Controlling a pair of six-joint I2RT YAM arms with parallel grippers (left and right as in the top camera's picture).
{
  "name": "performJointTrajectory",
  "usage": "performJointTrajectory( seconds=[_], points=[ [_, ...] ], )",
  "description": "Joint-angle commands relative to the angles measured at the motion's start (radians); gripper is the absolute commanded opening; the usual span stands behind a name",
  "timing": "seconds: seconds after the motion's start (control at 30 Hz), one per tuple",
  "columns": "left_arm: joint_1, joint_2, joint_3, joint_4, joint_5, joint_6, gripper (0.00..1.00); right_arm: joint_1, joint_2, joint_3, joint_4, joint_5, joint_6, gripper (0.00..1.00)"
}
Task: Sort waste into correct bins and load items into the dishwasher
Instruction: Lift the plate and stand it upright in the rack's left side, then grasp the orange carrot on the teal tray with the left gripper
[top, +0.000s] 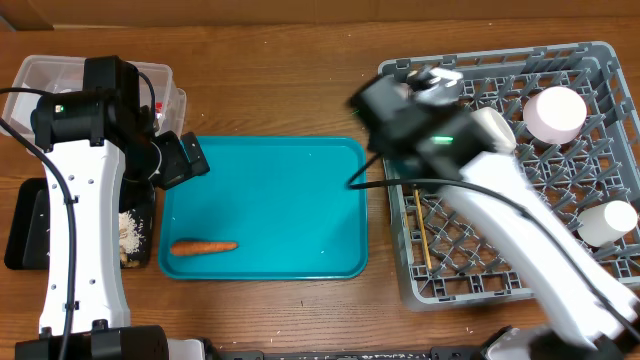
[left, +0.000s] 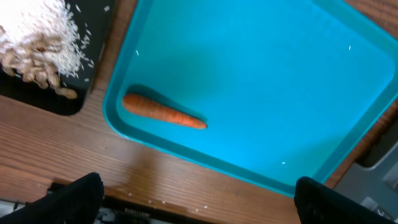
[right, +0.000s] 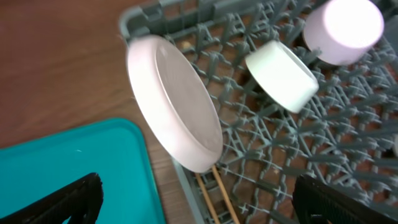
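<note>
An orange carrot (top: 203, 246) lies at the front left of the teal tray (top: 290, 200); it also shows in the left wrist view (left: 163, 111). My left gripper (top: 188, 158) (left: 199, 208) is open and empty, above the teal tray's left edge. Rice (left: 37, 28) and nut bits (left: 30, 62) lie in the black tray (top: 25, 228). The grey dish rack (top: 520, 280) holds the white plate (right: 177, 102) standing on edge, the white bowl (right: 280, 74), the pink bowl (top: 555, 112), the white cup (top: 610, 222) and the chopsticks (top: 422, 235). My right gripper (top: 372, 105) (right: 199, 205) is open and empty above the rack's left edge.
The clear plastic tub (top: 160, 80) stands at the back left, partly hidden by my left arm. The wooden table's front edge (left: 161, 202) is just below the teal tray. My right arm crosses over the rack's middle.
</note>
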Motion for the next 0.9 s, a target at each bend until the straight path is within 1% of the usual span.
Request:
performJointTrajectory(
  seconds=[0.0,0.07,0.13,0.2,0.3,0.37,0.47,0.57,0.63,0.73,0.87],
  points=[
    [-0.008,0.003,-0.031,-0.005,0.059,-0.006,1.0,-0.127,-0.093,0.026,0.027,-0.261,-0.207,1.0],
    [-0.012,0.003,-0.052,-0.003,0.102,-0.044,1.0,-0.223,-0.114,0.026,0.027,-0.36,-0.28,1.0],
    [-0.019,0.003,-0.082,0.003,0.125,-0.111,1.0,-0.322,-0.118,0.026,0.011,-0.429,-0.343,1.0],
    [-0.03,0.003,-0.122,0.007,0.115,-0.193,1.0,-0.412,-0.116,0.023,-0.008,-0.463,-0.381,1.0],
    [-0.056,0.002,-0.204,0.052,0.113,-0.29,1.0,-0.539,-0.109,0.023,-0.043,-0.5,-0.438,1.0],
    [-0.073,0.002,-0.265,0.086,0.098,-0.359,1.0,-0.605,-0.107,0.023,-0.06,-0.503,-0.465,1.0],
    [-0.089,0.002,-0.359,0.123,0.02,-0.489,1.0,-0.687,-0.107,0.023,-0.081,-0.517,-0.471,1.0],
    [-0.09,0.002,-0.444,0.167,-0.036,-0.588,1.0,-0.746,-0.106,0.022,-0.084,-0.548,-0.472,1.0],
    [-0.089,0.002,-0.5,0.217,-0.059,-0.626,1.0,-0.764,-0.106,0.022,-0.084,-0.548,-0.471,1.0],
    [-0.084,0.003,-0.572,0.314,-0.069,-0.632,1.0,-0.769,-0.106,0.022,-0.083,-0.548,-0.472,1.0],
    [-0.068,0.004,-0.623,0.409,-0.1,-0.632,1.0,-0.769,-0.106,0.022,-0.084,-0.548,-0.472,1.0]
  ],
)
